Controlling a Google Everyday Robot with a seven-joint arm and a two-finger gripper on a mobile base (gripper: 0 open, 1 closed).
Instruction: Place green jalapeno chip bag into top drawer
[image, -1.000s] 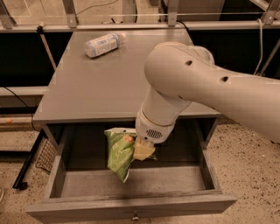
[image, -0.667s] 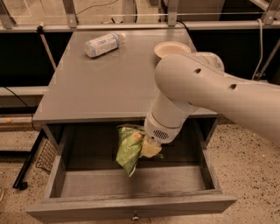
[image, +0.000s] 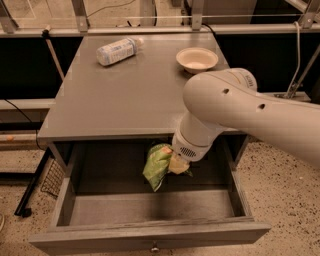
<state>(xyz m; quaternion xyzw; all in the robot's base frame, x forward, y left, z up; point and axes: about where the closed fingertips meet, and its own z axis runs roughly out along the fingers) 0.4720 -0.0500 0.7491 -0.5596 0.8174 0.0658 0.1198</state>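
Observation:
The green jalapeno chip bag (image: 157, 166) hangs upright inside the open top drawer (image: 150, 237), near its back middle, under the table's front edge. My gripper (image: 176, 164) is at the bag's right side, below the big white arm, and holds the bag by its upper edge. The bag's bottom tip is just above the drawer floor. The drawer is pulled fully out, and its small round knob (image: 155, 247) shows at the centre of its front.
On the grey table top (image: 125, 95) lie a white-labelled plastic bottle (image: 117, 50) at the back left and a shallow cream bowl (image: 197, 59) at the back right. A black wire rack (image: 50, 177) leans left of the drawer. The floor is speckled.
The arm has swung right and back, carrying the bag deeper into the drawer toward its rear. The bowl, hidden by the arm before, is now uncovered.

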